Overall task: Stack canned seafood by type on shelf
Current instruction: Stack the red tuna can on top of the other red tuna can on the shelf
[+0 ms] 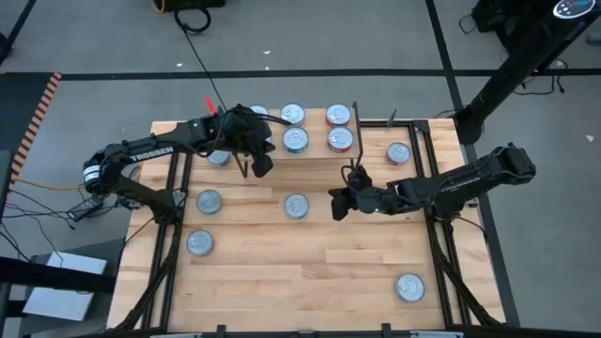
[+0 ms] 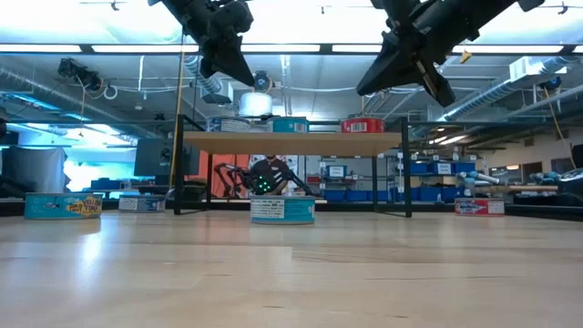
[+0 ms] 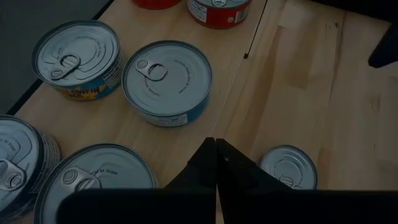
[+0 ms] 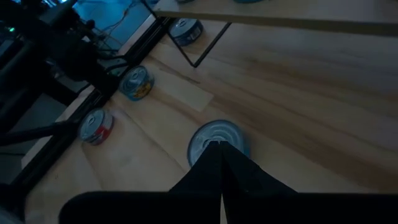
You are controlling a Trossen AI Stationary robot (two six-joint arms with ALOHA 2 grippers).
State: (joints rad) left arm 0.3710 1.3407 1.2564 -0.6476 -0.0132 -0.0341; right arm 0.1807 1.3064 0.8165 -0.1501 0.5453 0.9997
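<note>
The shelf [image 1: 317,127] stands at the table's far side with several silver-topped cans on its board: two teal ones [image 3: 166,81] [image 3: 78,57], red ones [image 3: 219,9] and more [image 3: 93,180]. My left gripper [image 1: 255,167] [image 3: 215,144] hangs shut above the shelf's near left edge and holds nothing. My right gripper [image 1: 338,205] [image 4: 219,146] is shut and empty. It hovers right of a teal can [image 1: 296,206] [image 4: 216,140] that rests on its base at the table's middle. In the low view both grippers [image 2: 246,80] [image 2: 442,96] hang above the shelf board [image 2: 291,143].
Loose cans stand on the table at left [image 1: 208,201] [image 1: 199,242] [image 1: 218,157], at far right [image 1: 398,153] and near right [image 1: 409,286]. Black rails [image 1: 441,235] run along both table sides. The near middle of the tabletop [image 1: 310,272] is bare wood.
</note>
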